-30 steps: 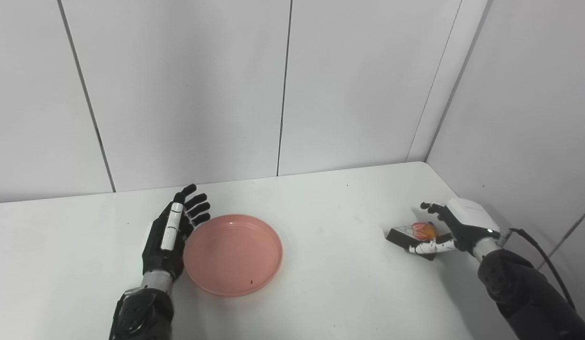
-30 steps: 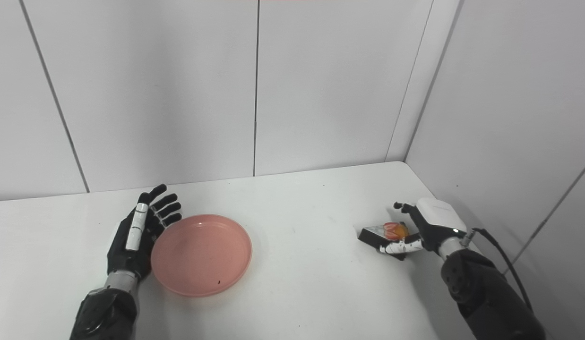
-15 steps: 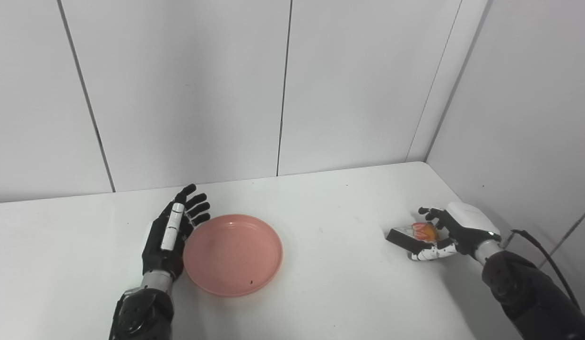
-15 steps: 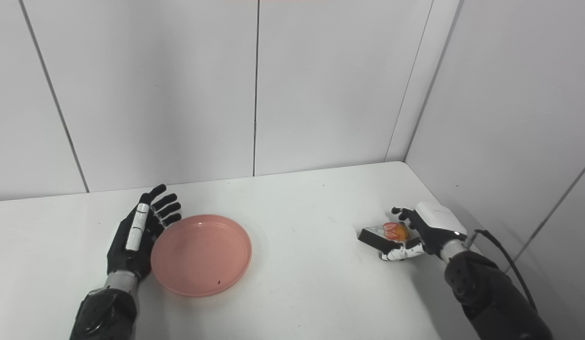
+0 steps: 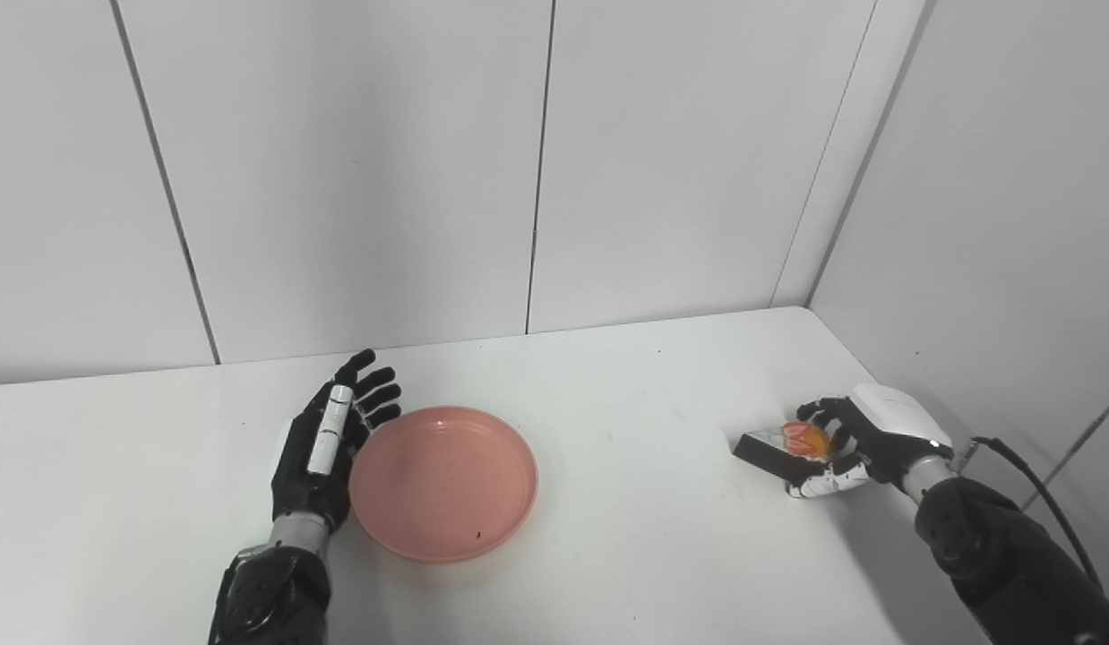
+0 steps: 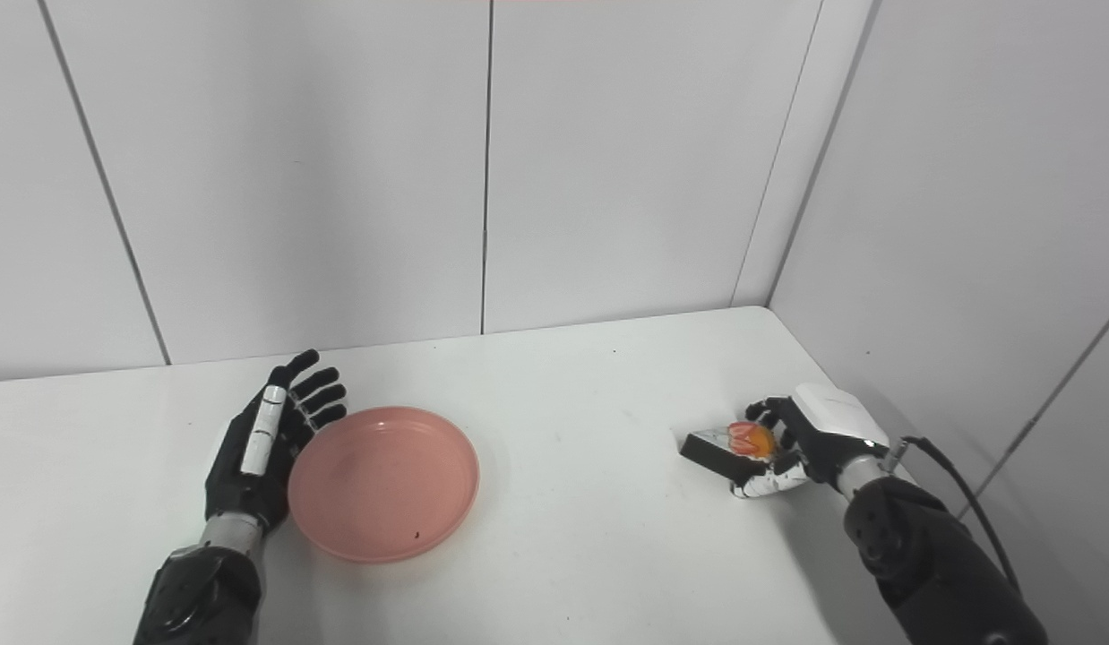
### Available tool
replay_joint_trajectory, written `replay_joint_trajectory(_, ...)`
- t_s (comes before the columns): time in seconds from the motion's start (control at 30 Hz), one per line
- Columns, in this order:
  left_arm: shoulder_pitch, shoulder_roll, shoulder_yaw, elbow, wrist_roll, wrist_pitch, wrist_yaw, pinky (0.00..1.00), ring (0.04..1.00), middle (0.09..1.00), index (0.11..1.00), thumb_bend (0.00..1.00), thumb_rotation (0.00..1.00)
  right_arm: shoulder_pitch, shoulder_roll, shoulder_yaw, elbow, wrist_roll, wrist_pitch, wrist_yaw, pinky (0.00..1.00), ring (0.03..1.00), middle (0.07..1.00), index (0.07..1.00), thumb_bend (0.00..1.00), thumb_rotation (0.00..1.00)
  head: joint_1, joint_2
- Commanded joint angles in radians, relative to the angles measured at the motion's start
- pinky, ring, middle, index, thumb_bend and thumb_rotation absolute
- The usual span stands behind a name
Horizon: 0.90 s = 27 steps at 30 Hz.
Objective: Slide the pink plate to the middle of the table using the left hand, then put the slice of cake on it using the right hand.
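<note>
A: Do the two views differ much?

B: Little. The right eye view shows more of the right side wall [image 6: 967, 224]; the left eye view shows more table [image 5: 116, 466] left of the left hand [image 5: 326, 448]. Everything else appears in both.

A: Where is the plate [image 5: 443, 482]?

B: Flat on the table, left of the middle. The left hand stands on edge just beside its left rim, palm toward it, fingers [image 5: 375, 394] straight and slightly fanned, holding nothing. Whether the palm touches the rim I cannot tell.

A: And the cake [image 5: 783, 445]?

B: Near the table's right edge, well apart from the plate: a dark wedge with white and an orange topping. The right hand [image 5: 863, 439] is curled round its right end, the dark fingers [image 5: 819, 412] over the top behind the topping, the white thumb low at the near side. The pointed end sticks out left, clear of the fingers. It looks to rest on the table
</note>
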Motion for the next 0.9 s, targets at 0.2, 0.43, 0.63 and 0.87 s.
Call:
replay_joint_trajectory(0.2, 0.062, 0.001, -0.005, 0.057, 0.011, 0.041, 0.0, 0.7, 0.729, 0.731, 0.758, 0.76, 0.72, -0.008, -0.021, -0.011, 0.004, -0.013, 0.005, -0.049, 0.3, 0.366, 0.424, 0.532, 0.53, 0.0, 0.001, 0.004)
replay_joint_trajectory(0.43, 0.064, 0.002, -0.006, 0.059, 0.011, 0.043, 0.0, 0.7, 0.725, 0.726, 0.75, 0.77, 0.72, -0.012, -0.018, -0.003, 0.024, 0.0, -0.025, -0.064, 0.32, 0.388, 0.44, 0.527, 0.53, 0.0, 0.001, 0.008)
replay_joint_trajectory(0.63, 0.062, 0.003, -0.008, 0.069, 0.013, 0.037, -0.003, 0.7, 0.724, 0.722, 0.755, 0.78, 0.72, -0.014, -0.014, 0.003, 0.017, 0.005, -0.012, -0.057, 0.35, 0.412, 0.452, 0.521, 0.53, 0.01, 0.005, 0.008)
replay_joint_trajectory(0.87, 0.059, 0.0, -0.006, 0.076, 0.011, 0.036, -0.005, 0.7, 0.724, 0.718, 0.769, 0.74, 0.72, 0.005, -0.009, -0.02, -0.085, 0.022, -0.015, -0.061, 0.33, 0.394, 0.442, 0.531, 0.53, 0.01, 0.011, 0.008)
